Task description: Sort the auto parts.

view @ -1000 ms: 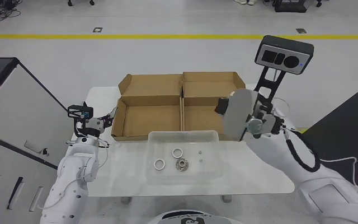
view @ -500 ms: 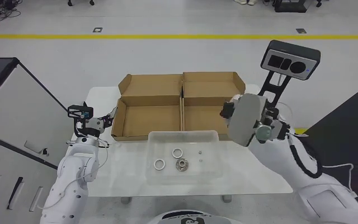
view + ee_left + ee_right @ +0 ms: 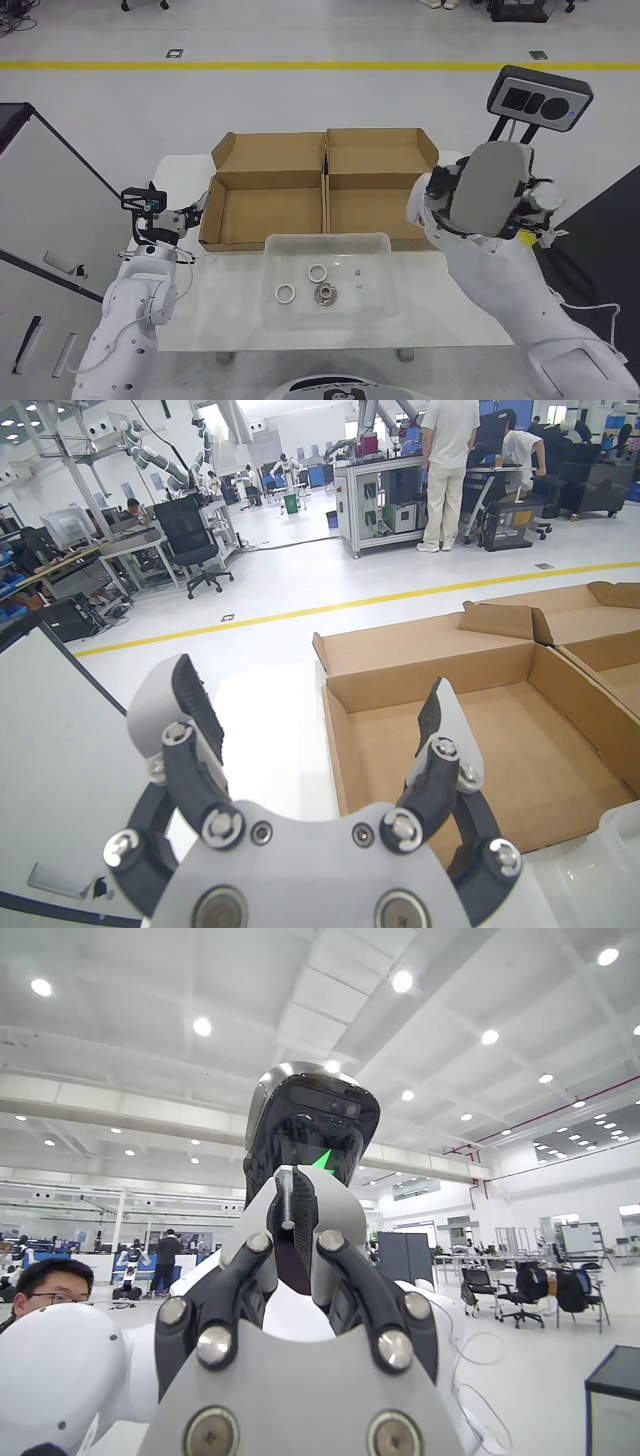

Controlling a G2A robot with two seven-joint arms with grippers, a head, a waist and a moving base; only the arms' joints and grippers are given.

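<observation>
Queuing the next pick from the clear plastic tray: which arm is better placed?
Left, probably: the left fingers are open and empty; the right fingers are shut on a threaded metal stud.

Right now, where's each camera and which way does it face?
Top view: overhead, facing down at table, left box, tray; left arm, right arm show.
Left wrist view: behind open left claw, facing left box.
Right wrist view: behind right claw shut on bolt, facing up at head.
Shared: left box, in top and left wrist.

Open-topped tray [image 3: 325,238] (cardboard boxes [image 3: 265,215] behind)
</observation>
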